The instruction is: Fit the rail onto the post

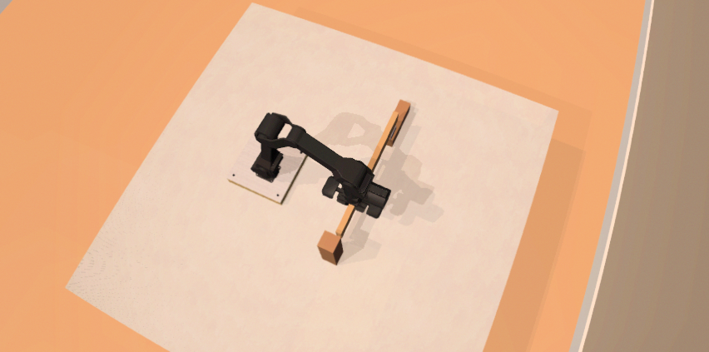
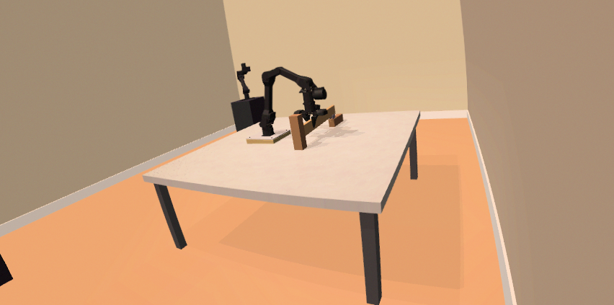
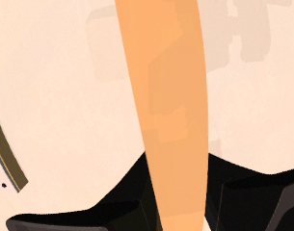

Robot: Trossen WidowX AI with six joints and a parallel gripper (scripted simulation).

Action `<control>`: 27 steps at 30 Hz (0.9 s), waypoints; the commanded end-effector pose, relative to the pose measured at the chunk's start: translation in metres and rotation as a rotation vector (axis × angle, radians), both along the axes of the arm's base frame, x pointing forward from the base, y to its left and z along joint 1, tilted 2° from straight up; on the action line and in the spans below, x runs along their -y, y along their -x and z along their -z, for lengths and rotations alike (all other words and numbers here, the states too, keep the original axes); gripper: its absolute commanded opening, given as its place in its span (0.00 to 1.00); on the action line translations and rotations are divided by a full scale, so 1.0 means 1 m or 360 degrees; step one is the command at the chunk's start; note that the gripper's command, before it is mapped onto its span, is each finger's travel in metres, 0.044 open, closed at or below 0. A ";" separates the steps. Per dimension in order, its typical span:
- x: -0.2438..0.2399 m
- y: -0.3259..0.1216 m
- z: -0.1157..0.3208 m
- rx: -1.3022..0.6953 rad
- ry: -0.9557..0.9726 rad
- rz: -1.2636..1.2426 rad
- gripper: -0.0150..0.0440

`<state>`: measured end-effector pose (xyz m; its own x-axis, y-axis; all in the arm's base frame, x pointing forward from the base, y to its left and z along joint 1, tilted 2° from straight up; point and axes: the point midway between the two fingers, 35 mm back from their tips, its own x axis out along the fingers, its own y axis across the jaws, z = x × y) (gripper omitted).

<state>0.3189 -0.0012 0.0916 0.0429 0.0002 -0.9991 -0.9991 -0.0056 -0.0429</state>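
One upright wooden post (image 1: 329, 240) (image 2: 297, 132) stands nearest in the exterior view, on the pale table (image 1: 198, 250) (image 2: 266, 174) (image 3: 50, 72). Just beside it is the near end of the long wooden bed rail (image 1: 383, 143) (image 2: 331, 112) (image 3: 171, 96), which appears raised off the tabletop; whether it touches the post, or how the pegs sit in the holes, I can't tell from here. A little farther along, the black gripper (image 1: 353, 205) (image 2: 311, 120) (image 3: 166, 152) points down, pinching the rail between its two fingers. To one side, the arm (image 1: 317, 148) (image 2: 268, 100) rises from a light base board (image 1: 248, 180) (image 2: 257, 139) (image 3: 9, 149). Beyond, the rail's far end is at the bracket (image 1: 393, 129) (image 2: 333, 116) on the low footboard block (image 1: 403, 108) (image 2: 338, 120). Past the table, a second black arm (image 2: 243, 83) stands on a dark box (image 2: 241, 115).
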 end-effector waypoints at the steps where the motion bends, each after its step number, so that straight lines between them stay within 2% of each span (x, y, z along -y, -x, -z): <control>1: -0.002 -0.001 -0.004 0.0021 -0.0018 0.0004 0.25; 27: -0.002 0.001 -0.002 0.0021 -0.0018 0.0004 0.25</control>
<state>0.3179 -0.0012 0.0904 0.0444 0.0002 -0.9990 -0.9990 -0.0053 -0.0444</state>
